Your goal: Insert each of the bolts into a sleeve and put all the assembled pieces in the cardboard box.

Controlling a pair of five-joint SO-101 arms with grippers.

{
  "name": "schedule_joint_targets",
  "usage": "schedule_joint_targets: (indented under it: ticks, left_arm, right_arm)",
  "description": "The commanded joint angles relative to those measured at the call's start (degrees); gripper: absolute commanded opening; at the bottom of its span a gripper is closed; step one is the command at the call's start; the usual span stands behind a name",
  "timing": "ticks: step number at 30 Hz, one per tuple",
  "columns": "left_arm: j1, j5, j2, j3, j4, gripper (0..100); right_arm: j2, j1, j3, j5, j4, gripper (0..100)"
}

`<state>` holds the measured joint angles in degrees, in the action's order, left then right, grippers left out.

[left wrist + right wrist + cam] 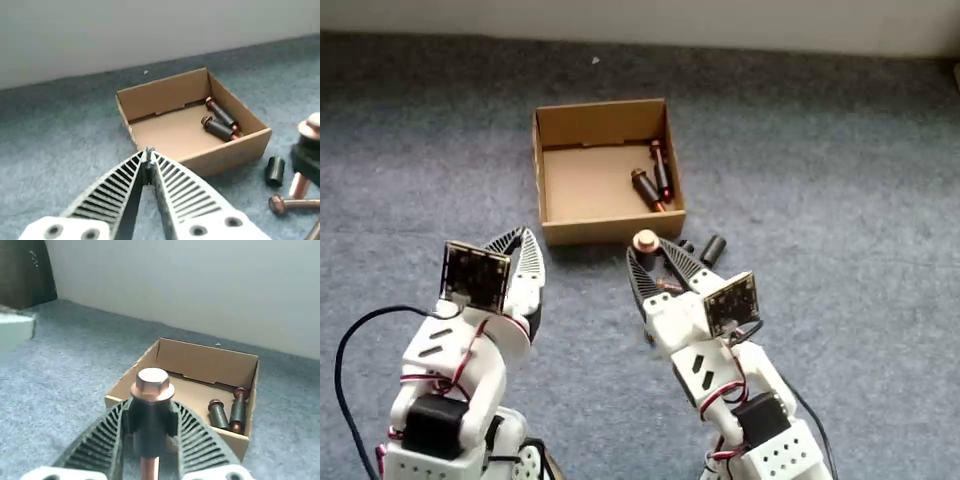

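Right wrist view: ribbed right hand (150, 406) tight around black sleeve (150, 427), copper hex bolt (152, 382) inside

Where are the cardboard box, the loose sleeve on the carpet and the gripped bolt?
cardboard box (603, 125), high view, far wall.
loose sleeve (274, 171), left wrist view, its side.
gripped bolt (152, 382), right wrist view, its head.

text: none legible | labels: none | numbers: none | cardboard box (567, 180): plain, unprinted
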<state>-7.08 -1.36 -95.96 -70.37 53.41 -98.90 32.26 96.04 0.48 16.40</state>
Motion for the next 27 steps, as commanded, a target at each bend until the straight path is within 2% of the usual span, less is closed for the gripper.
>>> schedule_joint_targets:
  ticks: [1, 2, 6, 11, 14, 18, 27]
  left_arm:
    - [5.3, 0.6, 0.1, -7.3, 0.1, 1]
    - [5.8, 0.6, 0.1, -9.5, 0.1, 1]
    - [5.8, 5.3, 0.1, -13.4, 0.0, 1]
    - [5.8, 5.8, 0.1, -18.7, -0.2, 1]
    - [6.2, 5.8, 0.1, -20.1, -3.5, 1]
    - [6.1, 5.8, 0.1, -21.6, -7.0, 1]
    - [6.3, 5.9, 0.1, -21.6, -7.0, 1]
  right_arm:
    - [-0.7, -4.5, 5.8, -8.4, 0.0, 0.4]
    - [-0.3, -5.5, 5.8, -10.8, 0.1, 0.4]
    - [-0.2, -7.2, 3.8, -11.3, 0.2, 0.4]
    - [0.0, -7.0, -2.4, -11.3, 0.2, 0.4]
    - [3.6, -5.9, -7.3, -11.3, 0.0, 0.4]
    - [18.5, -4.6, -16.5, -11.3, -2.4, 0.4]
    - [57.4, -4.7, -37.0, -11.3, -18.5, 0.4]
